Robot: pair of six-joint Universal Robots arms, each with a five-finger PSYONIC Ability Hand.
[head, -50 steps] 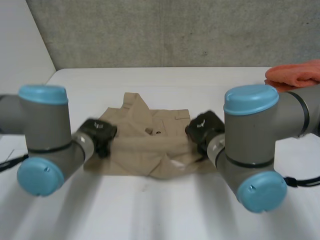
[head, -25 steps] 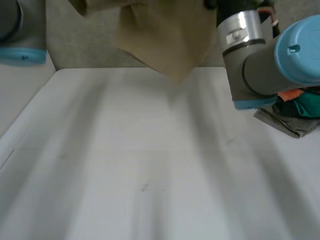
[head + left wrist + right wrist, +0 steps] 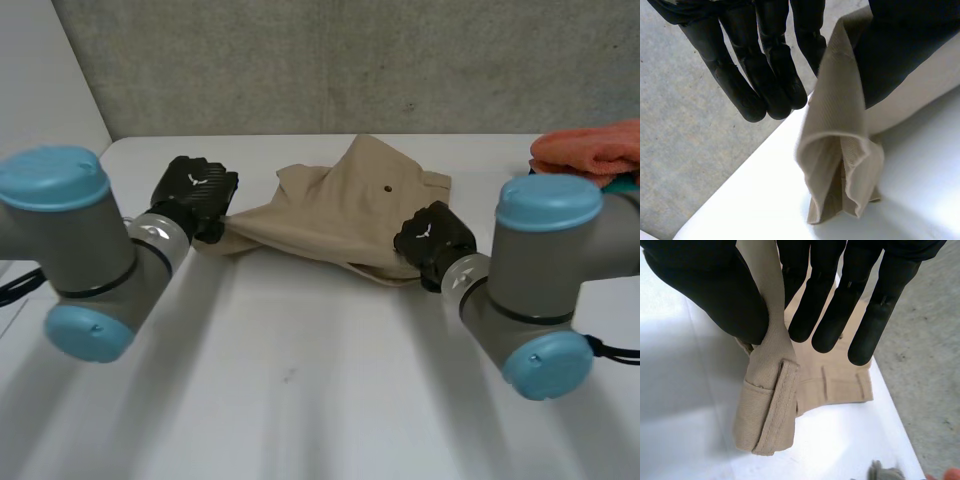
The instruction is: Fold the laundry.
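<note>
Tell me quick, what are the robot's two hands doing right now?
Left hand: closed, pinching one end of the tan garment between thumb and fingers.
Right hand: closed, pinching the garment's other end.

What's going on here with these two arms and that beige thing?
A two-armed robot is busy with laundry. Its left hand pinches one end of a tan garment and its right hand pinches the opposite end, so the cloth lies spread between them on the white table. It is rumpled and not yet neatly folded. An orange cloth waits at the table's edge beyond the right arm.
</note>
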